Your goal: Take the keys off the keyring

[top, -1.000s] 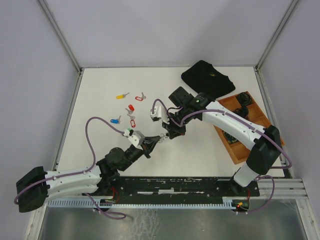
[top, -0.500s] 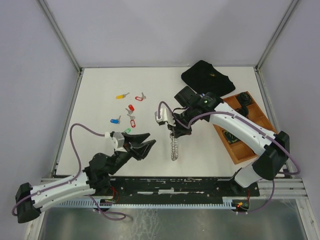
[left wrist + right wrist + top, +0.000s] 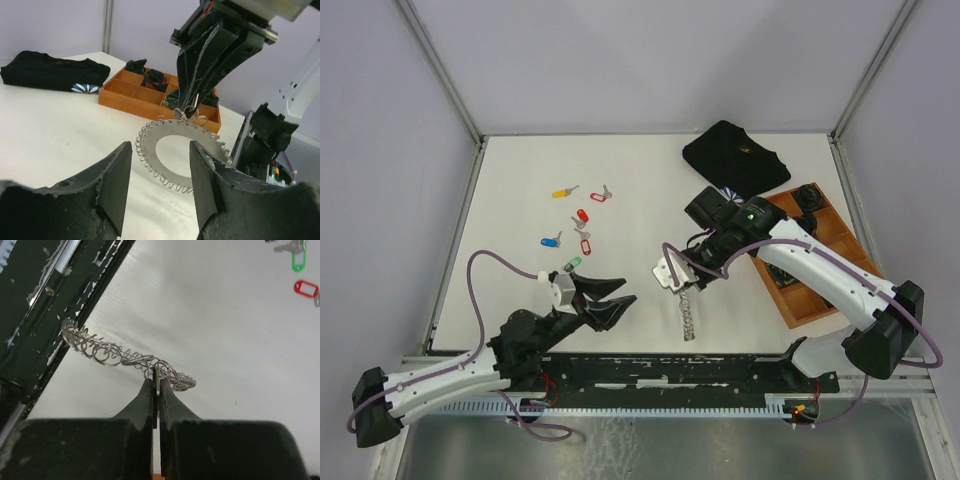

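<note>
Keyring [image 3: 689, 318] dangles from right gripper [image 3: 687, 289] clenched on its rim, seemingly presented face-on to left gripper [image 3: 618, 292], jaws spread

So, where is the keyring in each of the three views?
Top external: keyring just right of centre, seen edge-on.
Left wrist: keyring at centre, beyond the open left gripper.
Right wrist: keyring left of centre, edge-on.
Shared landmark: the right gripper pinching its rim.

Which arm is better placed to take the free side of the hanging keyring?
Left. The left gripper is open and aimed at the keyring, which hangs just ahead of it in its wrist view. The right gripper is shut on the ring's top edge, so occupied.
</note>
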`<state>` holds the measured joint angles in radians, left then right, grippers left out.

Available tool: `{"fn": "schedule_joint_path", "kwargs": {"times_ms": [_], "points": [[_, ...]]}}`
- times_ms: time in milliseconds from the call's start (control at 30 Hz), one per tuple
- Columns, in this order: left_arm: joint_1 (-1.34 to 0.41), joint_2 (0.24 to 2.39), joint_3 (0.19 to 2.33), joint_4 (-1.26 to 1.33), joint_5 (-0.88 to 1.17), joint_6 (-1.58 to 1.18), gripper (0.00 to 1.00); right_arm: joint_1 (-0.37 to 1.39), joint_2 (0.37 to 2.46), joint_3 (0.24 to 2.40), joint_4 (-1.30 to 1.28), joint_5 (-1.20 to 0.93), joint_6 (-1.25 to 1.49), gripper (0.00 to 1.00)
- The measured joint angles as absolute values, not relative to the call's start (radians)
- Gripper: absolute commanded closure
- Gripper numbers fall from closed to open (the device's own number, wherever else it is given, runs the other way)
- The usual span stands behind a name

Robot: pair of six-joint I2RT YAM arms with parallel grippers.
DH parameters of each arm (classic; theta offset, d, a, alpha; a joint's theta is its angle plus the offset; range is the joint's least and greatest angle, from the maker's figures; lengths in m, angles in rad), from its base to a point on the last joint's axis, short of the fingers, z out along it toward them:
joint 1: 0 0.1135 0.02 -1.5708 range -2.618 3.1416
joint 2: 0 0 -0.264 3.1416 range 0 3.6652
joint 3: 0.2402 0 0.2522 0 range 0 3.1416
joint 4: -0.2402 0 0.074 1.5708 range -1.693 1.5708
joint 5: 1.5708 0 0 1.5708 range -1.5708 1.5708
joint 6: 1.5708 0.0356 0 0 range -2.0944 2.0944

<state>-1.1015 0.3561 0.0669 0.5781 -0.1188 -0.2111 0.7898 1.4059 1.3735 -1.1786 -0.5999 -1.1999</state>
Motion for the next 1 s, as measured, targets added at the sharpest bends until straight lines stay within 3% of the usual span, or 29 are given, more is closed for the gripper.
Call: {"fn": "schedule_joint_path", "kwargs": {"times_ms": [500,1000], "points": [[-1.102,0.746,0.130,0.691,0.064,0.063,0.40,0.790,1.450,1.407,-1.477,-0.682,-1.790,1.00],[-1.101,0.953,0.303,0.764,0.289,0.351,0.42,0.810,1.472,1.436,-1.552,-0.689,-1.884,1.00]]}}
